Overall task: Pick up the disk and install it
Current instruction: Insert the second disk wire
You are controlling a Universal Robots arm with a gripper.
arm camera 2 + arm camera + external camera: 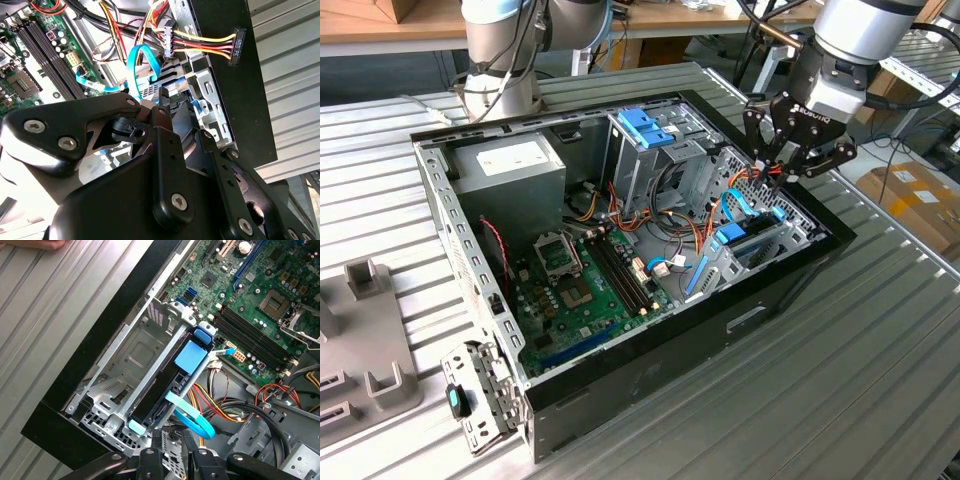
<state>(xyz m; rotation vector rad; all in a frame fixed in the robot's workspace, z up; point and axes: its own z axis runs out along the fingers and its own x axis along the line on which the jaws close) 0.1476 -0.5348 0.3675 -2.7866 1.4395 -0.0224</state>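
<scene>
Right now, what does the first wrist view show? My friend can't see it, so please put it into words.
The disk, with light blue rails, sits on edge in a metal bay at the corner of an open computer case. The gripper hangs close above it, beside a looped blue cable. A green circuit board lies further inside.

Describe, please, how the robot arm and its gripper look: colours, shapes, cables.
The arm has rounded silver-grey segments and a light grey wrist block. Black cables loop beside it. The gripper is matte black, built of linked, angular finger bars joined by silver screws, which show in the second wrist view.
</scene>
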